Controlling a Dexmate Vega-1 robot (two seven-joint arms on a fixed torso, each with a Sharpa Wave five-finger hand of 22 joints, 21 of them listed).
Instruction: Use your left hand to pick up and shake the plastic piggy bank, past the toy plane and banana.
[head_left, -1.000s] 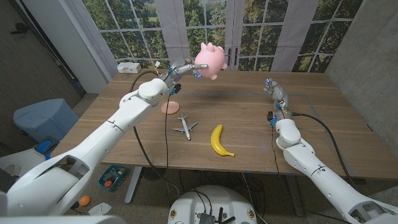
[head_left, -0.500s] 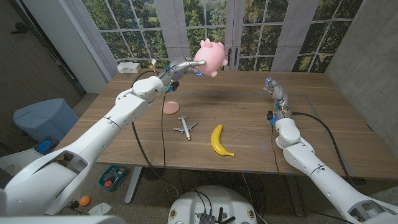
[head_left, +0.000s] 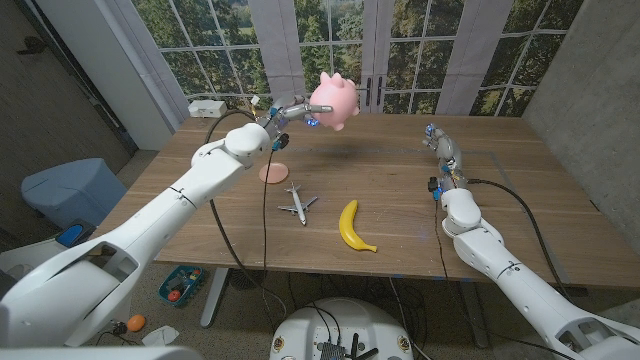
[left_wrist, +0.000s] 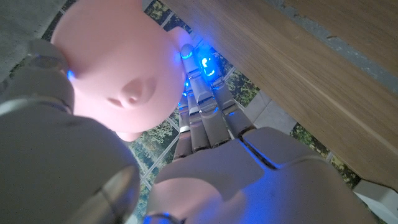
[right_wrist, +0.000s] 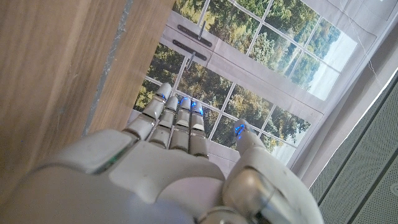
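My left hand (head_left: 290, 110) holds the pink plastic piggy bank (head_left: 335, 100) in the air above the far middle of the table. In the left wrist view the piggy bank (left_wrist: 118, 68) sits close against the fingers (left_wrist: 202, 106) of that hand. The white toy plane (head_left: 297, 204) lies on the table nearer me, and the yellow banana (head_left: 352, 226) lies just right of it. My right hand (head_left: 441, 147) stands at the right side of the table, fingers straight and side by side, holding nothing; its back (right_wrist: 168, 155) shows next to the wood.
A small pink disc (head_left: 272, 173) lies on the wooden table (head_left: 400, 190) under my left forearm. A white box (head_left: 207, 108) sits at the far left corner. Windows run behind the table. A blue bin (head_left: 65, 190) stands on the floor at the left.
The piggy bank rose and tipped half a second ago and has now come back down slightly with my left hand. My right arm has stayed still.
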